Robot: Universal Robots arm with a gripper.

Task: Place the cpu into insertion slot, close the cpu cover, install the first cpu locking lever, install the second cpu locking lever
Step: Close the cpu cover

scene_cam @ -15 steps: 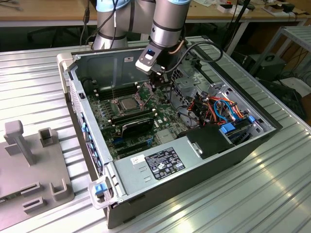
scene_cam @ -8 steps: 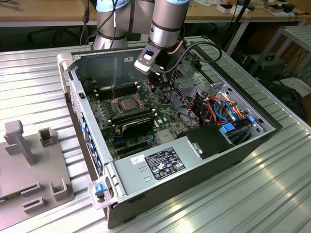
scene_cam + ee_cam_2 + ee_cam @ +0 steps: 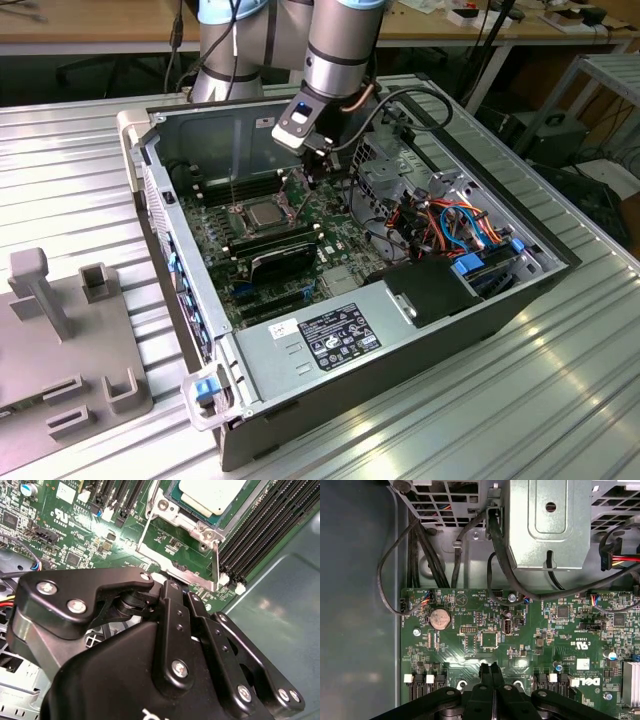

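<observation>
The cpu, a small square chip with a silvery-tan top, lies flat in the insertion slot on the green motherboard. The cpu cover, a thin silver frame, stands raised off the slot on the side nearest my gripper. A thin metal locking lever sticks up beside it. My gripper hangs just above the board next to the raised cover, its black fingers pressed together. Whether the tips touch the cover is hidden.
Long black memory slots run beside the socket. A metal drive cage with black cables stands close by, and the case wall is near. A power supply fills the case front. A grey fixture sits at the exterior view's left.
</observation>
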